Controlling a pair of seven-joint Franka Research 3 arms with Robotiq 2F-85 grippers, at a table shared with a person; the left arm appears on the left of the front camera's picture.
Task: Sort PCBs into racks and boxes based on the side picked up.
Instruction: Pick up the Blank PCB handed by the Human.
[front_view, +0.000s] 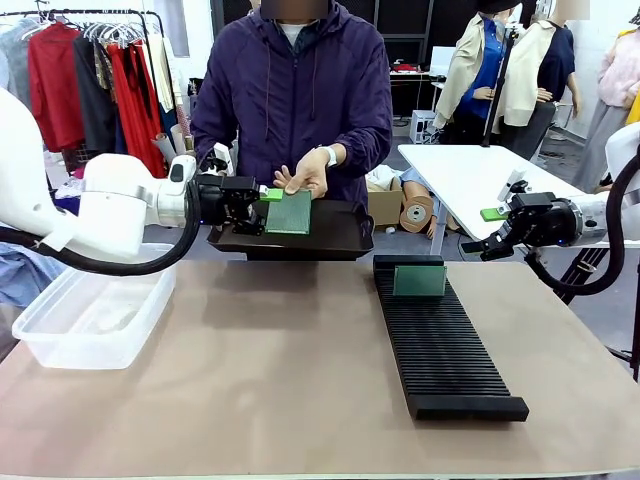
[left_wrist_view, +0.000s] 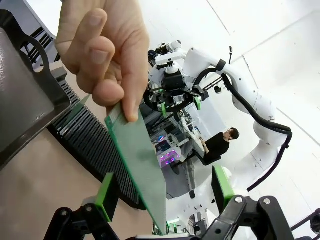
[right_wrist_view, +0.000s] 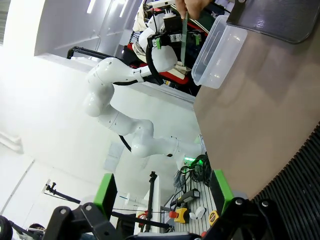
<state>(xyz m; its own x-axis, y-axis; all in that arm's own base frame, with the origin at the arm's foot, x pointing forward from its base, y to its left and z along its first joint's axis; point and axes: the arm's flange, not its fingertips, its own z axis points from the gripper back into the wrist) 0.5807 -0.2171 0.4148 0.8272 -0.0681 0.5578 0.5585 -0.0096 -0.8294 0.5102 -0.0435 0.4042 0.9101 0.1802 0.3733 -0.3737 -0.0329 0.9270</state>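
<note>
Person's hand (front_view: 305, 175) holding PCB (front_view: 289, 213) far centre, left gripper (left_wrist_view: 164, 192) spread either side of it, right gripper (front_view: 487, 232) spread, empty, right.

Count taken at my counter (front_view: 280, 400).

- PCBs: two. The first PCB (front_view: 289, 212) is at my left tool (front_view: 268, 205). The second PCB (front_view: 419, 281) is in the rack (front_view: 445, 350).
- Racks: one.
- Boxes: one clear box (front_view: 90, 320).
- Trays: one dark tray (front_view: 340, 235).
- Tools: two, counting my right tool (front_view: 487, 232).
- Green pads (left_wrist_view: 107, 195): two per tool, four in all.
- Persons across from me: one person (front_view: 300, 90).
- Counters: one.
</note>
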